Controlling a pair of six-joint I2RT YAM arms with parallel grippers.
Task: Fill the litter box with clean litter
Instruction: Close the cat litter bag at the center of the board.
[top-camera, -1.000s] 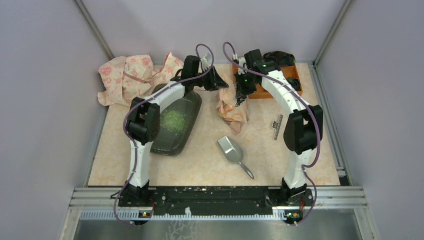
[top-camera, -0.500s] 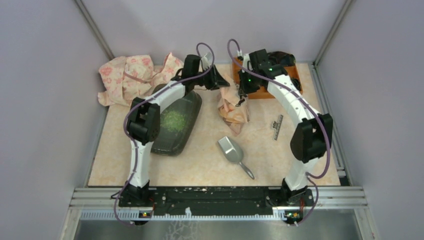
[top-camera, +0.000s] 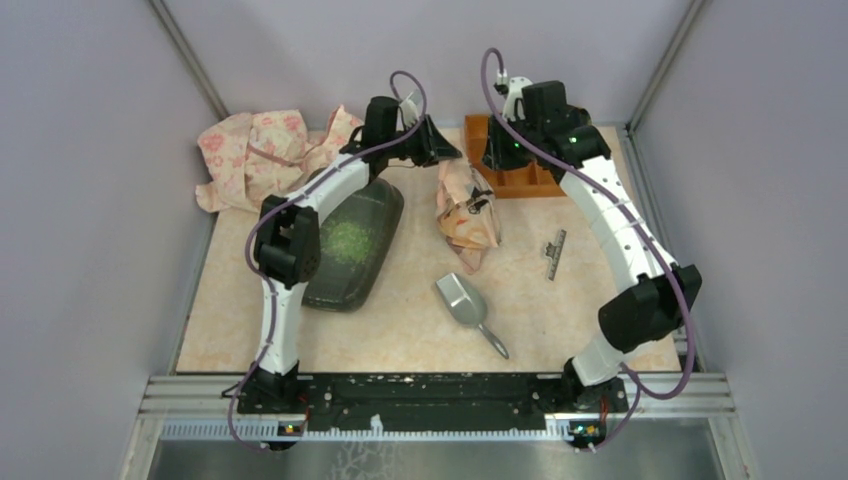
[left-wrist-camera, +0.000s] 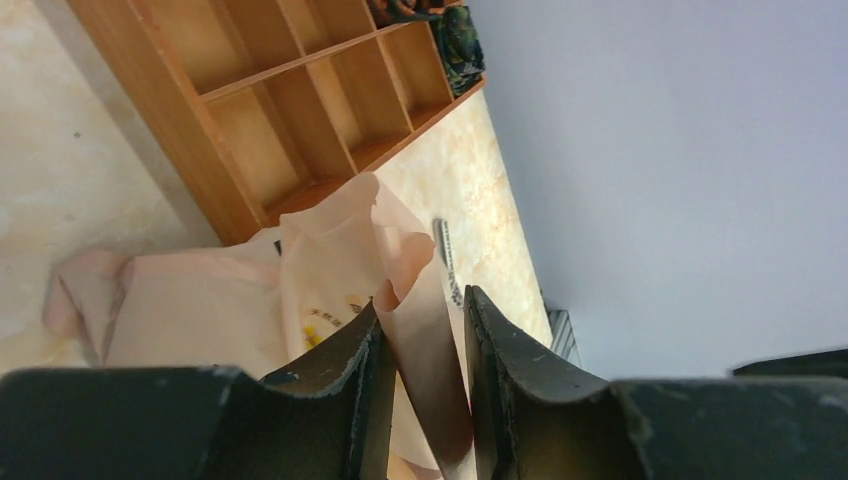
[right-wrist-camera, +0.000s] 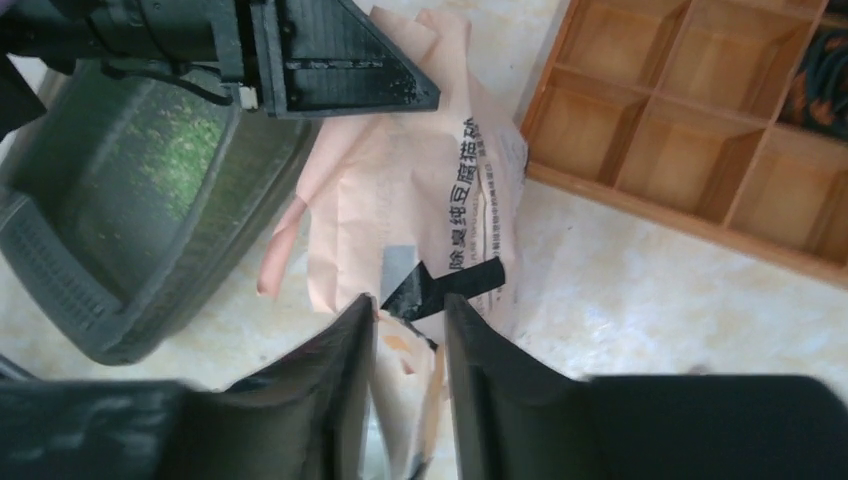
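Litter box (top-camera: 335, 290) at nine o'clock of the bag (top-camera: 468, 215) holds just a green patch of litter (top-camera: 348, 238), so I'd call this mid-fill, left gripper (left-wrist-camera: 420, 308) clamped on the bag's top edge, which next needs lifting and tipping toward nine, right gripper (right-wrist-camera: 408, 300) at one o'clock narrowly parted, grip unclear.

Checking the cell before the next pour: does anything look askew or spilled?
The litter box lies diagonally, holding only a small patch of clean litter. The peach bag is crumpled, its top pinched in the left gripper. No spilled granules are visible.
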